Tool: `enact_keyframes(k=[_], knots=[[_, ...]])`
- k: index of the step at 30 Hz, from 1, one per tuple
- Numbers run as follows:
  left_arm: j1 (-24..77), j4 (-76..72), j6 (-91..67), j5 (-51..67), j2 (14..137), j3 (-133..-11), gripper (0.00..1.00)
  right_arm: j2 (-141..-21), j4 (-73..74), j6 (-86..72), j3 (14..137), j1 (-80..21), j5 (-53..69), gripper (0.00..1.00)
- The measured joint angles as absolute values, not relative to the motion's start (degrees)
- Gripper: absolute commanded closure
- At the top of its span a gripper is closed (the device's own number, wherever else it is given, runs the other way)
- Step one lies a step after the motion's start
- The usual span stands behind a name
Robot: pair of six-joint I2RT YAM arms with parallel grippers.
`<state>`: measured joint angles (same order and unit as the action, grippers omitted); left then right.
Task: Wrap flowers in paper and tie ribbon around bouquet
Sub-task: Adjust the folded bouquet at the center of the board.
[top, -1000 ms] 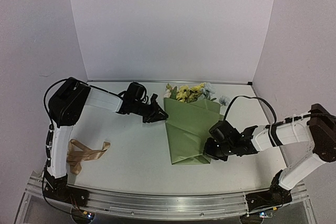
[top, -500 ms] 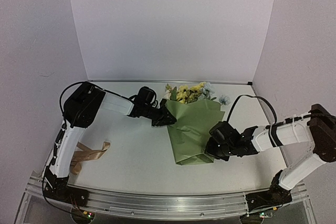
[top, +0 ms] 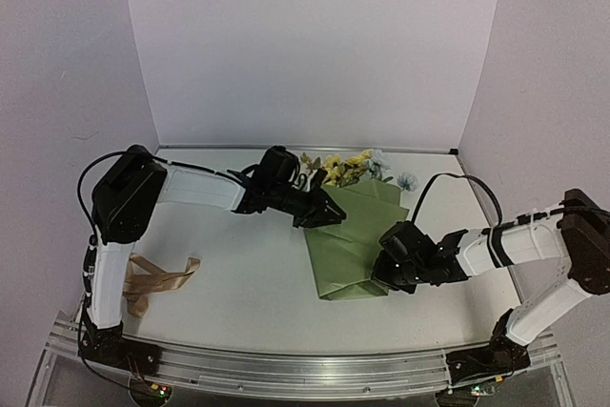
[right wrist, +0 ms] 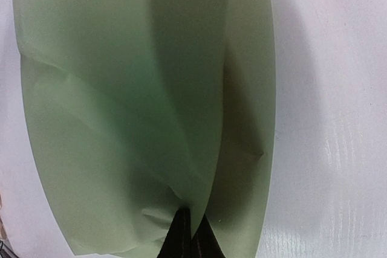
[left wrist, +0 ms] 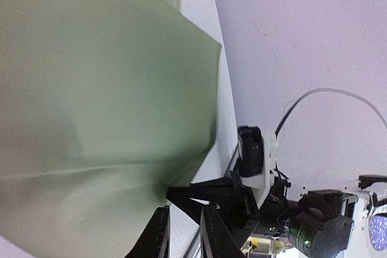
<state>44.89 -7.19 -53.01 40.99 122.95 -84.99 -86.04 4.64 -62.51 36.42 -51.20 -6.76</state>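
Left end effector (top: 330, 213) first: its two dark fingers (left wrist: 158, 234) stand a narrow gap apart, released. The wrist view shows bare white desk (top: 238, 264) between them and nothing pinched there. It sits right at the upper left edge of the paper (top: 348, 247); whether it touches that edge or only hangs over it, I cannot tell. Its arm stretches low across the desk from the left side.

Over to the right end effector (top: 388, 272): clenched, fingers pressed together on a raised fold of the paper at the wrap's near right corner. In the wrist view the olive-green sheet rises into a ridge that runs straight down into the closed tips.

The paper lies folded over itself on the middle-right of the desk, green face out. Its wider end points toward the back wall and its slightly narrower end toward the arms' bases. The flowers (top: 345, 169) poke out of that far end, yellow and pale blue-white blooms among green leaves. One pale bloom lies just off the paper's upper right edge. The stems are hidden inside the wrap.

The ribbon (top: 152, 280) lies well apart, a loose tan loop on the near left of the desk, beside the left arm's upright.
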Motion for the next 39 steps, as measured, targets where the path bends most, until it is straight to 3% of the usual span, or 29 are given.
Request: enact_keyframes(k=[11, 15, 19, 21, 24, 33, 39], knots=[[55.6, -9.4, -58.0, 42.3, 131.0, -84.9, 0.85, -85.3, 4.8, -63.9, 35.2, -51.2, -6.8, 0.91], [55.2, -9.1, -59.0, 42.3, 134.2, -86.2, 0.85, -84.2, 5.6, -64.1, 35.0, -51.2, -6.8, 0.76], [55.2, -8.5, -59.1, 40.7, 134.4, -87.9, 0.85, -81.0, 9.0, -62.9, 35.1, -51.2, -6.9, 0.51], [55.2, -8.1, -59.1, 40.2, 134.4, -88.0, 0.85, -78.8, 11.9, -61.2, 35.7, -51.2, -7.3, 0.46], [55.2, -7.6, -59.2, 39.9, 134.4, -88.0, 0.85, -77.1, 15.0, -59.0, 37.6, -50.9, -7.9, 0.56], [55.2, -7.5, -59.9, 39.7, 134.4, -88.1, 0.85, -85.2, 16.4, -52.9, 40.0, -46.2, -5.2, 0.71], [55.1, -7.4, -59.5, 39.8, 134.4, -88.1, 0.85, -89.3, 15.6, -50.9, 40.8, -42.2, -2.5, 0.75]])
